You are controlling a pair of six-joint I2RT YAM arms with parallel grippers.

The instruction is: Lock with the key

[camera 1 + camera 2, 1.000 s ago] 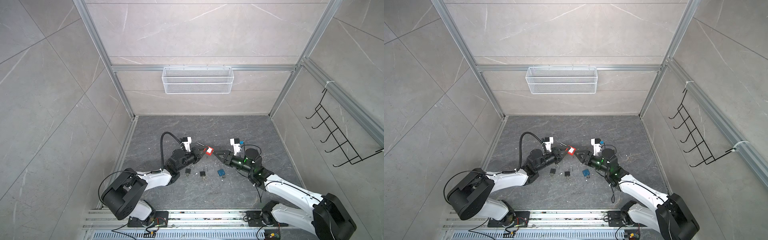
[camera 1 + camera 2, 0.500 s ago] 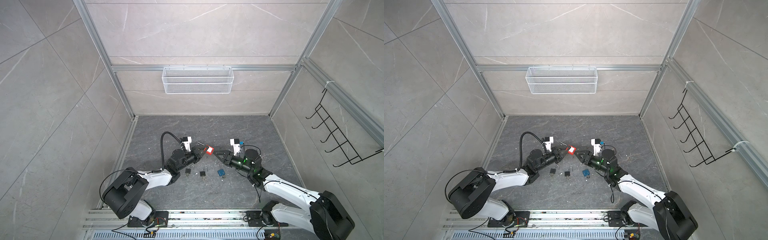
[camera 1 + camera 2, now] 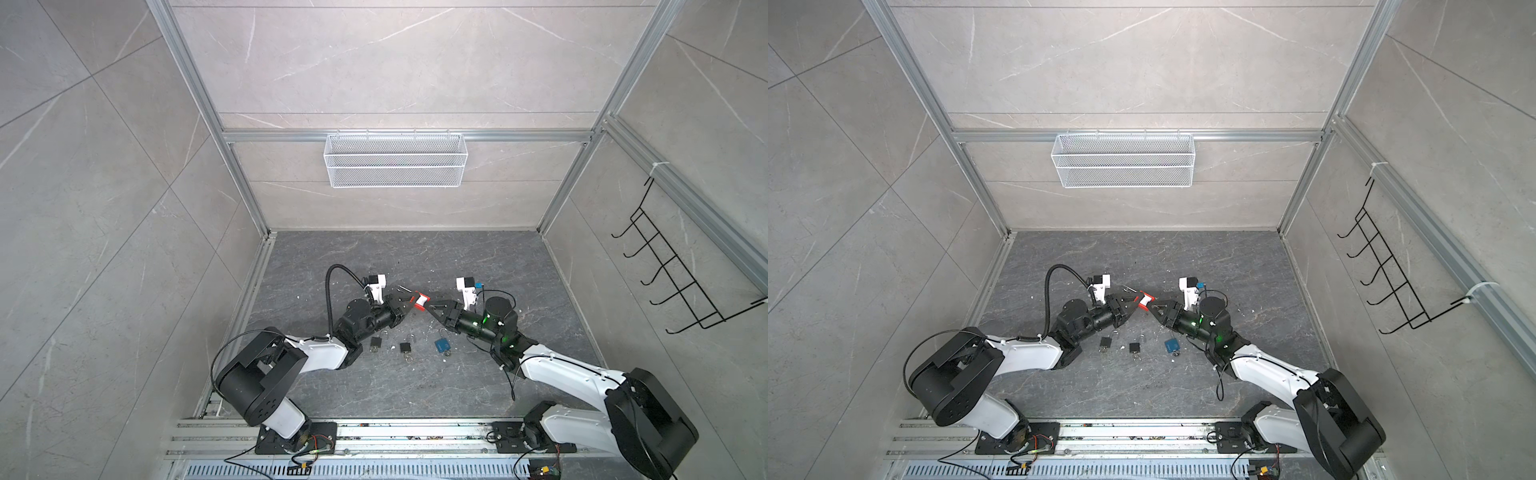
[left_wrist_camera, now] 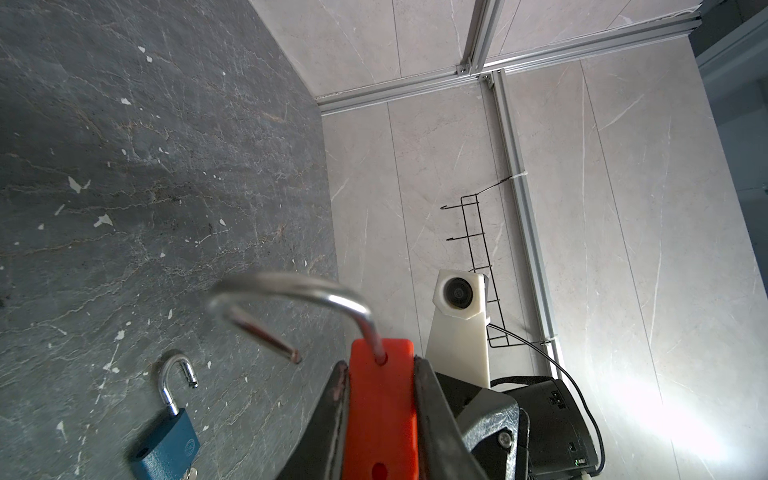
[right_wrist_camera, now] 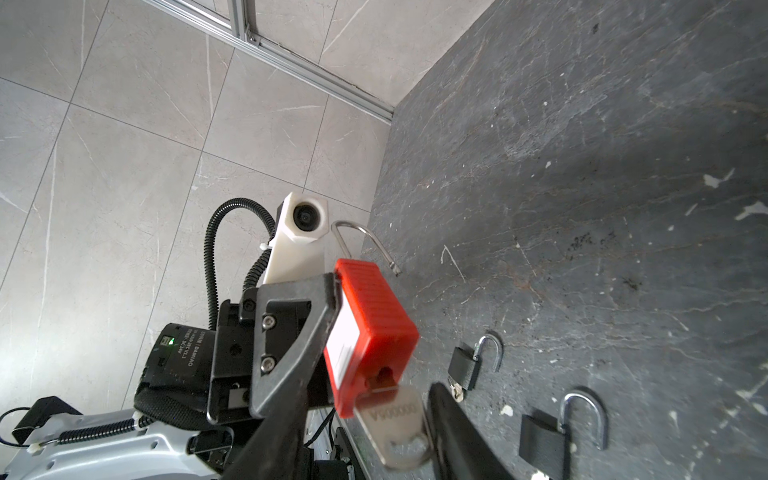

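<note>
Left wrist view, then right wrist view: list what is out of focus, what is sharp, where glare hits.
Left wrist view: the red plastic padlock has its silver steel shackle out of focus near the lens, the small blue padlock is sharp, glare whitens the pale wall tile. Right wrist view: the flat silver key is soft; the two small black padlocks are crisper.

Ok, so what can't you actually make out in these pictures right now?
- Grip on the key: the right wrist view blurs it up close, so whether the right pincer clamps it is unclear.
- Red padlock lower body: in the left wrist view, the bottom edge and the left pincer hide it.
- Blue padlock key: cut off by that view's bottom edge.
- Key in both top views: too small.
</note>
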